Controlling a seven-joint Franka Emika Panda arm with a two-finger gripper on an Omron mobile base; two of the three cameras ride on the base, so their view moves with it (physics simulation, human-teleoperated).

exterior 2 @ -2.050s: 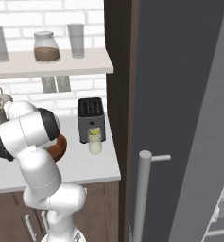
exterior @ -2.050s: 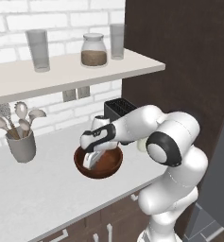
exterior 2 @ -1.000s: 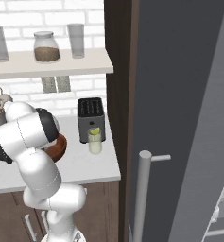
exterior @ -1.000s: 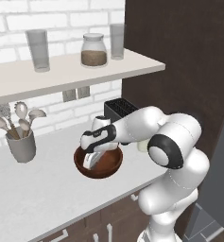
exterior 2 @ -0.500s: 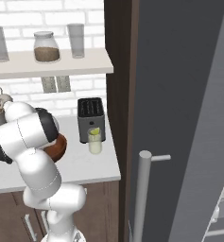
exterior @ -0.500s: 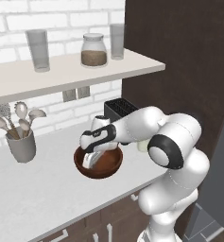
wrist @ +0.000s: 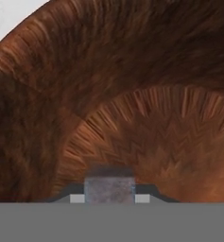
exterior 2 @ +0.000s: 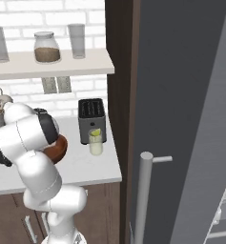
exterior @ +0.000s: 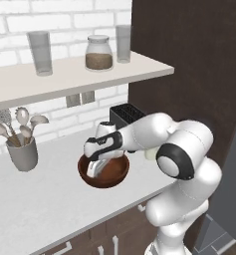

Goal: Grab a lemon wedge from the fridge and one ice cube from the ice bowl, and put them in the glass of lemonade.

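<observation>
The ice bowl (exterior: 107, 181) of dark reddish-brown wood stands on the counter, and its ribbed inner wall (wrist: 108, 71) looms close in the hand view. My gripper (exterior: 91, 169) reaches down inside it. In the hand view my gripper (wrist: 108, 198) is shut on the ice cube (wrist: 108, 189), a small pale grey block wedged between both fingertips near the bowl's bottom. The glass of lemonade (exterior 2: 96, 142) stands in front of the toaster, with a yellow-green lemon wedge (exterior 2: 96, 133) at its top. The grey fridge (exterior 2: 181, 119) rises at the right.
A black toaster (exterior 2: 91, 115) stands against the wall right of the bowl. A grey utensil cup (exterior: 23, 153) sits at the counter's left. The shelf above (exterior: 64, 74) carries tall glasses and a lidded jar. The fridge's bar handle (exterior 2: 143, 190) is near the counter's end.
The fingers have come together onto the ice cube inside the bowl. The arm and the bowl have hardly moved.
</observation>
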